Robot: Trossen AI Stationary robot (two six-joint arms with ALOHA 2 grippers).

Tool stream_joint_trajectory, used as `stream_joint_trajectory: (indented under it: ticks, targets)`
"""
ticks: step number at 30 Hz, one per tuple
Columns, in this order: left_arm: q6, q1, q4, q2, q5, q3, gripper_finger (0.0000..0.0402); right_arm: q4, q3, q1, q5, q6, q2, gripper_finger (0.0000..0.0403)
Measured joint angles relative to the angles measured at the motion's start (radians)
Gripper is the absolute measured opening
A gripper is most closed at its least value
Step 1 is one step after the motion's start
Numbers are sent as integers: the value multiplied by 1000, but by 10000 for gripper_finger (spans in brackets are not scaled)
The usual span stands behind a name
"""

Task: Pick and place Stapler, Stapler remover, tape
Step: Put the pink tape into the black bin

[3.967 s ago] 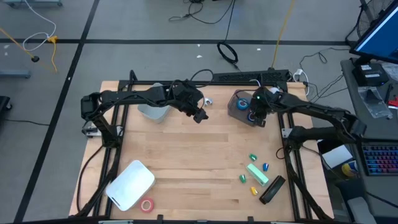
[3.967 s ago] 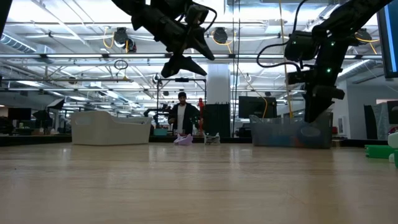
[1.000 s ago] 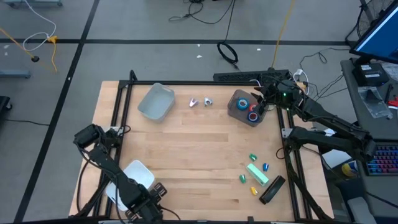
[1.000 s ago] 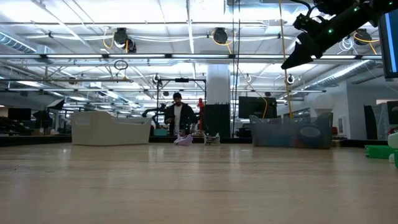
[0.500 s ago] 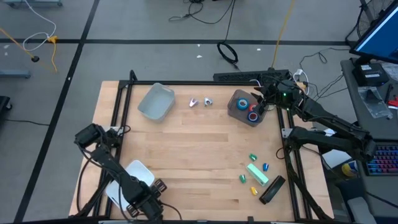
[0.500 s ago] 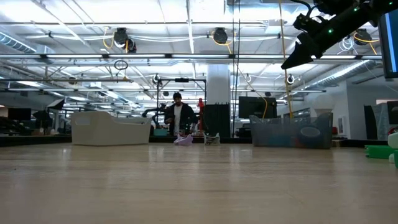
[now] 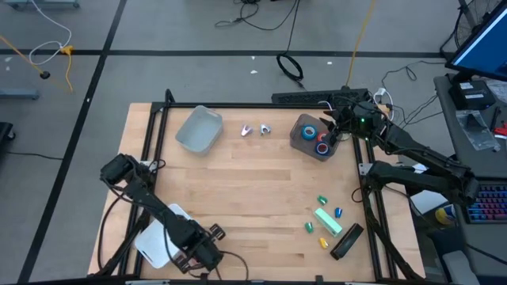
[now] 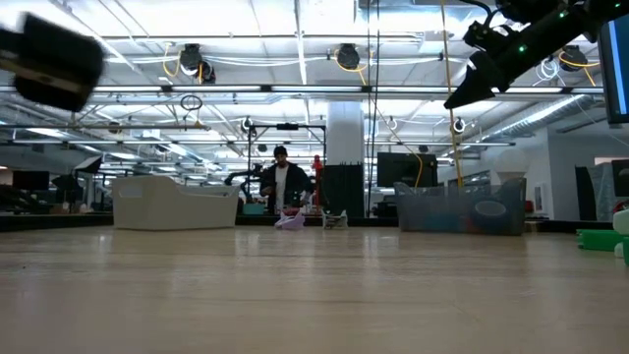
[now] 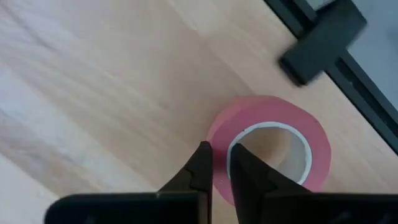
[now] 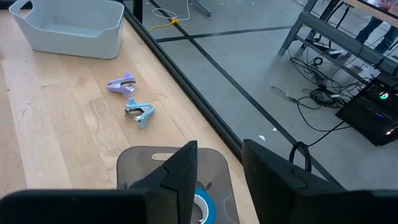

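A red tape roll (image 9: 280, 124) with a pale core is at the table's near edge, left of the middle. My left gripper (image 9: 221, 165), also seen from above (image 7: 196, 255), is shut on it. Three more tape rolls, two blue (image 7: 309, 132) and one red (image 7: 322, 146), lie in a dark grey bin (image 7: 301, 142) at the far right. My right gripper (image 10: 217, 168) hangs open above that bin with nothing between its fingers. Two stapler removers, purple (image 10: 122, 83) and blue (image 10: 140, 112), lie on the table near the far edge. A black stapler (image 7: 346, 241) lies at the near right. My left gripper has the red roll's wall (image 9: 219, 140) pinched between its fingers. One finger (image 9: 245, 171) is inside the ring and the other (image 9: 200, 171) outside. The fingers come from above, pointing down. Whether the roll is lifted off the table cannot be told.
A pale blue bin (image 7: 198, 131) stands at the far left. A white bin (image 7: 158, 237) lies beside my left arm. A green box (image 7: 328, 221) and several small coloured pieces (image 7: 322, 199) lie near the stapler. The black table frame (image 9: 323, 37) runs close to the roll.
My left arm has swung toward the table's near edge, beside the white bin. A blurred dark part of it has come into the top left of the low view.
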Motion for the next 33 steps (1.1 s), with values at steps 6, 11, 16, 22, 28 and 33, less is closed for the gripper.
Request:
stream_joint_trajectory:
  ticks: [6, 11, 16, 22, 28, 33]
  targets:
    - [53, 33, -112, -7, 11, 40, 23, 0, 0, 0, 0, 0, 0, 118]
    - [140, 69, -140, -21, 3, 43, 23, 0, 0, 0, 0, 0, 0, 118]
    - [230, 91, -152, -29, -18, 43, 23, 0, 0, 0, 0, 0, 0, 118]
    - [344, 129, -156, -29, -96, 43, 23, -1, 0, 0, 0, 0, 0, 118]
    - [452, 211, -156, -29, -216, 43, 23, -1, 0, 0, -1, 32, 0, 118]
    - [531, 307, -157, -29, -332, 43, 23, 0, 0, 0, -67, 32, 0, 118]
